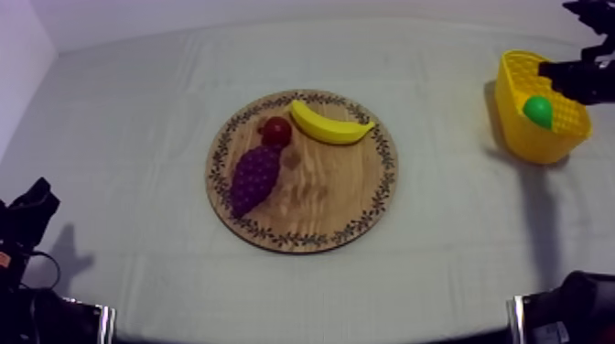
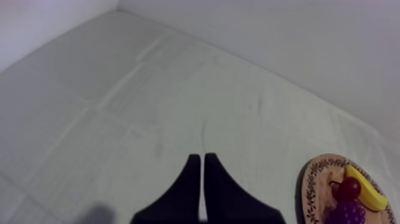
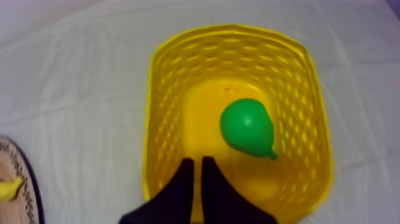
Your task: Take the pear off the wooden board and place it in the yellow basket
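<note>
step: drop-off judged done, pear is seen lying loose on the floor of the yellow basket | right gripper: fingers pressed together on nothing, held over the basket's near wall, pear just past the tips, not touching | next: arm to be lifted clear of the rim and retracted | left gripper: closed, empty, over bare cloth, wooden board off to its side

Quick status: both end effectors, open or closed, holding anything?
Left end effector: closed, holding nothing.
Right end effector: closed, holding nothing, over the yellow basket; the pear lies inside it.
</note>
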`<state>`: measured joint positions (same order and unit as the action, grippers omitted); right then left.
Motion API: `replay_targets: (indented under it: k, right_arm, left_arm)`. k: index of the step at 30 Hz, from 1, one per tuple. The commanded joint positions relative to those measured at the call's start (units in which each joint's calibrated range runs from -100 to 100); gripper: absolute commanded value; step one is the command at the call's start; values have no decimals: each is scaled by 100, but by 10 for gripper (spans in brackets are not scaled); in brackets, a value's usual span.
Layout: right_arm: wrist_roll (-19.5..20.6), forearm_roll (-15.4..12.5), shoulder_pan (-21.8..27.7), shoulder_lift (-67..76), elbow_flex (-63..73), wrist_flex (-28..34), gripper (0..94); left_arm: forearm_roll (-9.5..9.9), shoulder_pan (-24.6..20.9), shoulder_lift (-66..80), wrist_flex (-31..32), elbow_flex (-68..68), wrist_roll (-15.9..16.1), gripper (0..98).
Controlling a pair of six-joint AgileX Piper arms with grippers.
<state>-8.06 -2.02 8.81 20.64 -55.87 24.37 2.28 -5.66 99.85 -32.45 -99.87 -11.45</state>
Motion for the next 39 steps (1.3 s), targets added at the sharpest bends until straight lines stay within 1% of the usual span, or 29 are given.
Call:
replay_targets:
  k: [1, 3, 6, 11, 13, 15, 16, 18, 23, 30, 34, 39]
  right_arm:
    - [-228, -85, -11, 969, -448, 11, 8]
    - [-306, -105, -28, 1526, -828, -17, 7]
    - [-365, -52, -55, 2414, -1422, -38, 6]
    - [-408, 50, -126, 3960, -2277, 269, 5]
    - [-292, 195, -209, 4545, -2528, 515, 5]
    - [-27, 472, -273, 5049, -2720, 677, 5]
    - [55, 564, -295, 5258, -2791, 735, 4]
    - [129, 675, -312, 5612, -2924, 814, 4]
    - [-40, 623, -327, 6420, -3286, 1018, 4]
    - [-41, 786, -629, 7344, -3577, 1495, 4]
    - [-149, 743, -628, 7458, -3753, 1521, 4]
    - [-302, 602, -573, 7488, -4016, 1556, 4]
  left_arm:
    - [0, -2, -2, -5, -2, -1, 1]
    - [0, -2, -2, -5, -2, -1, 1]
    - [0, -2, -2, -5, -2, -1, 1]
    - [0, -2, -2, -5, -2, -1, 1]
    - [0, -2, -2, -5, -2, -1, 1]
    - [0, -2, -2, -5, -2, 1, 1]
    - [0, -2, -2, -5, -2, 0, 1]
    - [0, -2, -2, -5, -2, -2, 1]
    - [0, -2, -2, -5, -2, 0, 1]
    - [0, -2, -2, -5, -2, 0, 1]
    - [0, -2, -2, -5, -2, -1, 1]
    - [0, -2, -2, -5, -2, -1, 1]
